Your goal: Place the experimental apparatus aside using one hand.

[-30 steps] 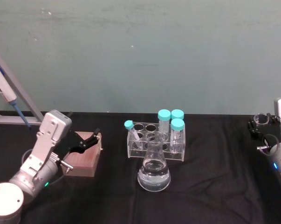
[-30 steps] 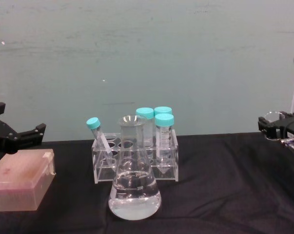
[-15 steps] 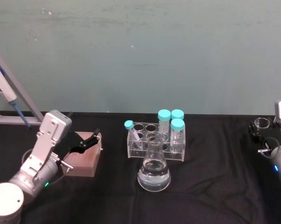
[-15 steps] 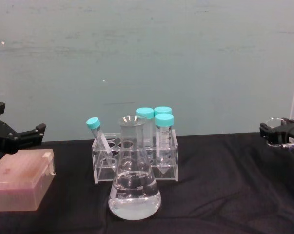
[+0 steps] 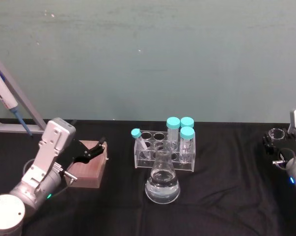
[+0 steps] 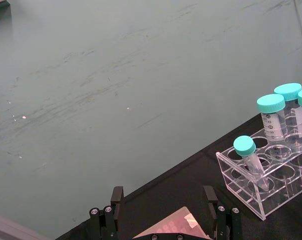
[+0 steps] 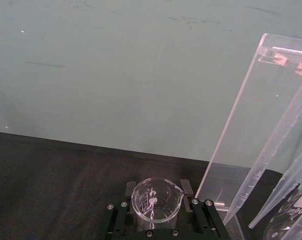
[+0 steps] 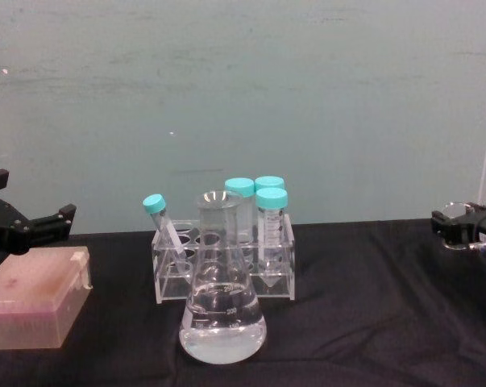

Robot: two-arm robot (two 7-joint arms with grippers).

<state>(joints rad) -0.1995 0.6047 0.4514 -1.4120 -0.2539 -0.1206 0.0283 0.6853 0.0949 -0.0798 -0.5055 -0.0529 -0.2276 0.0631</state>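
Note:
My right gripper (image 5: 275, 140) is at the far right edge of the table, shut on a small glass beaker (image 5: 275, 132). The right wrist view shows the beaker (image 7: 156, 200) sitting upright between the black jaws of the gripper (image 7: 158, 191). Just beyond it stands a tall clear acrylic stand (image 7: 241, 145) with long pipettes leaning in it. A conical flask (image 5: 162, 181) with clear liquid stands at the table's middle front, also seen in the chest view (image 8: 222, 302). My left gripper (image 5: 94, 147) hovers open over a pink box (image 5: 87, 169) on the left.
A clear tube rack (image 5: 163, 151) with several teal-capped tubes stands right behind the flask. A blue and white pipette (image 5: 4, 96) hangs on a grey stand at the far left. The black cloth between the flask and my right gripper is bare.
My right gripper has carried the beaker a little farther right and lower, towards the table's edge. The left arm, flask and rack have not moved.

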